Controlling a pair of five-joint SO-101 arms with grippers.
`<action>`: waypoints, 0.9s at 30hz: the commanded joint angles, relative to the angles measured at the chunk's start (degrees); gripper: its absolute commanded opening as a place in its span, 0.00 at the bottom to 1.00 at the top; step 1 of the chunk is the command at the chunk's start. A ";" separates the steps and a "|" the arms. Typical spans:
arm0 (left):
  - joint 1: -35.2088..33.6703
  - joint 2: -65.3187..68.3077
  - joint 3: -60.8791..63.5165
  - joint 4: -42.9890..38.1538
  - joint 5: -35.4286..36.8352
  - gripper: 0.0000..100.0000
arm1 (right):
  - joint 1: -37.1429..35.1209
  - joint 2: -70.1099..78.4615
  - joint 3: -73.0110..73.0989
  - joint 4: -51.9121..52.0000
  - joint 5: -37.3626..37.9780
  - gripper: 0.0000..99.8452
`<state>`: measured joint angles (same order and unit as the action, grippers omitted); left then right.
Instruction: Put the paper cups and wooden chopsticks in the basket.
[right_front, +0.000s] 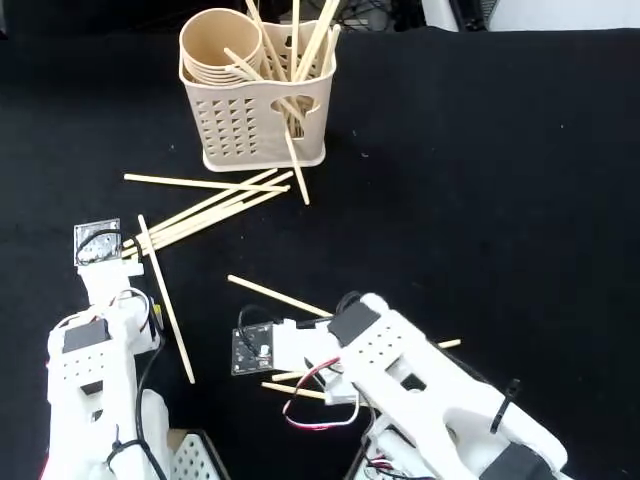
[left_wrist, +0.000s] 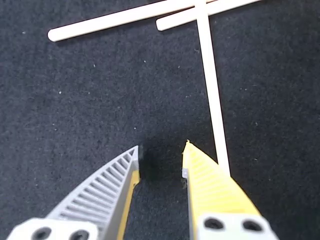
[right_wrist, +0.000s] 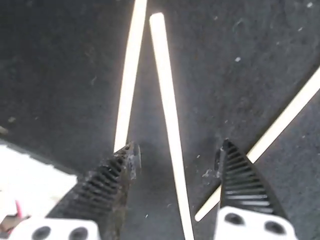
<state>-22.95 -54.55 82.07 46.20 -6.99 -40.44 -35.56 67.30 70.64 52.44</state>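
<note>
The basket (right_front: 235, 125) stands at the upper middle of the high view, on the black table (right_front: 520, 180). The paper cups (right_front: 213, 45) sit stacked in its left side. A bunch of sticks (right_front: 312, 35) pokes out of its right side. One leaning stick (right_front: 300, 180) rests against the basket's front.

Just below the basket, left of the middle, the loose chopsticks (right_front: 210, 205) lie in a fan. A long chopstick (right_front: 166, 300) lies beside my left arm (right_front: 95, 345) at the lower left. My right arm (right_front: 400, 370) is at the lower middle, with a few sticks around its front.

In the left wrist view, my left gripper (left_wrist: 162, 146) is open just a little, with bare black cloth in the gap. A near stick (left_wrist: 214, 90) runs right beside the yellow finger (left_wrist: 212, 190). I think they touch, but I can't be sure.

In the right wrist view, my right gripper (right_wrist: 179, 145) is open wide. A middle stick (right_wrist: 169, 110) lies between the jaws, not squeezed. A side stick (right_wrist: 129, 75) ends at one black finger (right_wrist: 107, 185), and a far stick (right_wrist: 282, 120) passes behind the other.
</note>
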 joint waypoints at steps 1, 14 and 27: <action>0.57 -1.05 -0.22 -0.97 -0.35 0.16 | -5.19 0.22 -3.47 5.01 0.70 0.26; 0.48 -1.05 -0.22 -0.97 -0.35 0.16 | -10.46 0.66 3.38 -4.22 -3.52 0.30; 0.48 -1.05 -0.22 -0.97 -0.35 0.16 | -4.84 25.10 -9.54 -2.81 -5.45 0.28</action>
<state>-22.95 -54.55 82.07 46.20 -6.99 -47.38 -19.21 61.85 66.86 46.55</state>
